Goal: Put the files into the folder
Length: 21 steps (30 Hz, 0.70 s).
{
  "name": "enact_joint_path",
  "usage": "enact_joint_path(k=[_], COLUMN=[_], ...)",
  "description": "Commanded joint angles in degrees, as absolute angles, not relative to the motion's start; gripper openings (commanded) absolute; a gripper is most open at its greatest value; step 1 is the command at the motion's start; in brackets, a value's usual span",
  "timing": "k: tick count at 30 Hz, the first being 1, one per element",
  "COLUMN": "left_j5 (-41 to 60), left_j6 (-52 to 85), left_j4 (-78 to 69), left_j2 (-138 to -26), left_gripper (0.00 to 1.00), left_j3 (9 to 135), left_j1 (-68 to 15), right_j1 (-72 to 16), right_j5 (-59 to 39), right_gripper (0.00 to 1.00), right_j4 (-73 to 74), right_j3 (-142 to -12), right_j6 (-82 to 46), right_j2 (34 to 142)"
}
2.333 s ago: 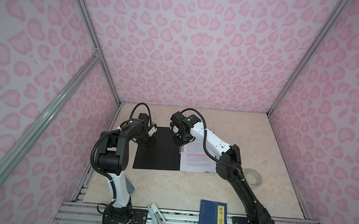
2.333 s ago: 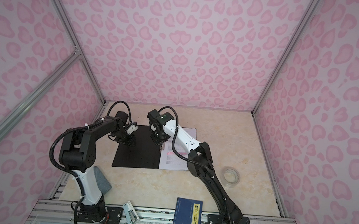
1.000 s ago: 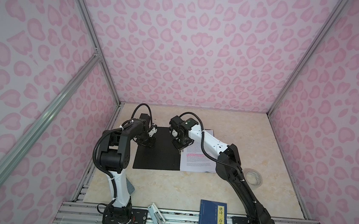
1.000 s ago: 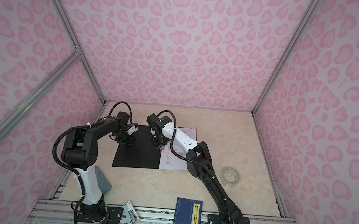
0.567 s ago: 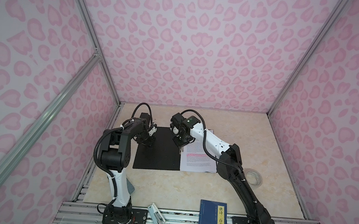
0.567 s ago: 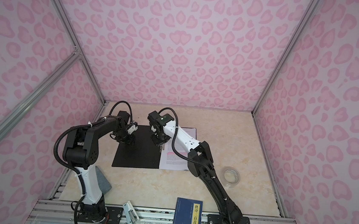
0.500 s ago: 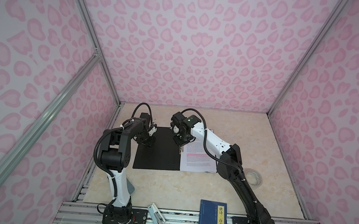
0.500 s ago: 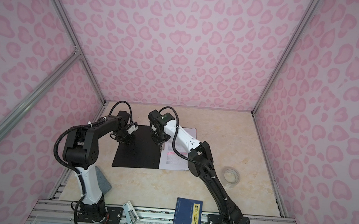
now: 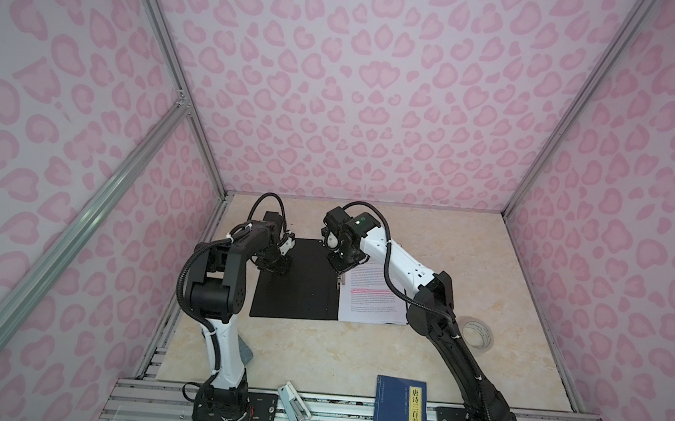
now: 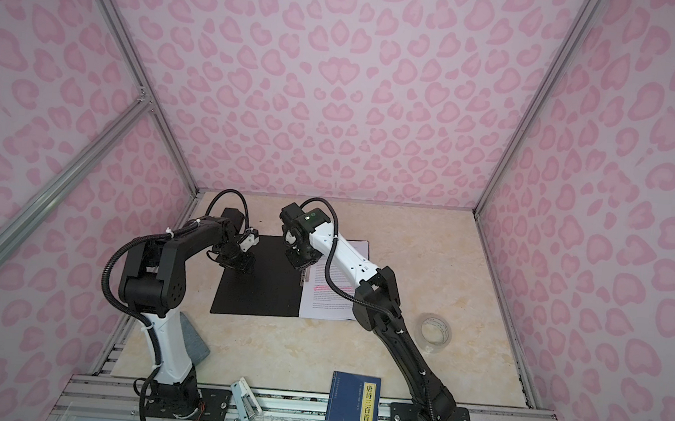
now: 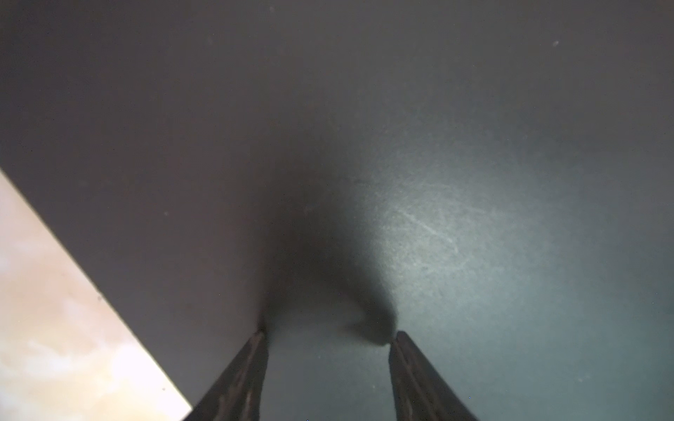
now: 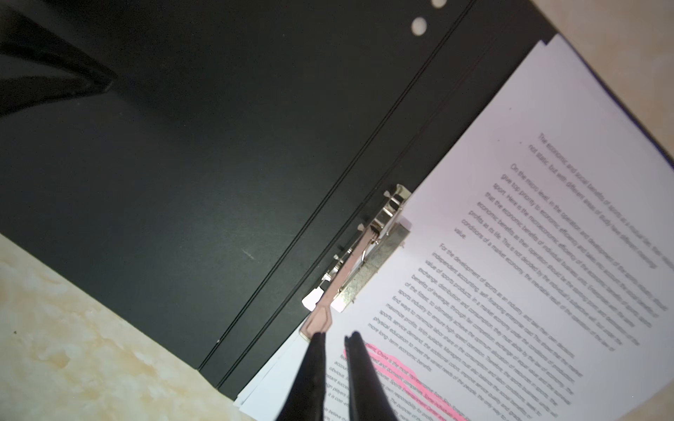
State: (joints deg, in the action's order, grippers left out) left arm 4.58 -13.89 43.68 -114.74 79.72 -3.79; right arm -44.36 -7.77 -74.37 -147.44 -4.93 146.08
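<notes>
The folder [image 9: 296, 283] [image 10: 263, 280] lies open on the table, black inside up. The files [image 9: 373, 302] [image 10: 327, 302], white sheets with a pink highlighted line, lie on its right half. The metal spine clip [image 12: 368, 251] rests on their edge. My right gripper [image 12: 336, 337] [image 9: 339, 266] hovers at the end of the clip's lever [image 12: 319, 322], open by a narrow gap with nothing between the jaws. One fingertip [image 12: 318, 337] is above the lever end. My left gripper [image 11: 328, 333] [image 9: 280, 271] is open, its tips down on the folder's bare left half [image 11: 437, 182].
A dark blue book [image 9: 401, 417] lies at the front edge, with a small white and metal tool [image 9: 293, 405] to its left. A clear tape roll [image 9: 477, 334] sits right of the right arm. Pink patterned walls close in the table on three sides.
The right gripper has shifted slightly back along the folder's spine and its jaws have parted a little. The left arm has not moved.
</notes>
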Motion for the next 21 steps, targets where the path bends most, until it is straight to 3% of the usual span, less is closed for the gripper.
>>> enact_joint_path(k=[1, 21], left_j5=[5.3, 5.5], left_j6=[-13.9, -14.1], left_j4=[44.2, 44.3], left_j2=[-115.5, -115.2], left_gripper=[0.58, 0.58], left_j3=[79.6, 79.6], left_j1=[-3.7, -3.7], right_j1=[-44.6, -45.2], right_j5=[-8.5, -8.7], right_gripper=[0.17, 0.17], right_j4=[-74.4, -73.5], right_j3=[-147.6, -148.5], right_j6=[-4.7, -4.2], right_j2=[145.2, 147.1])
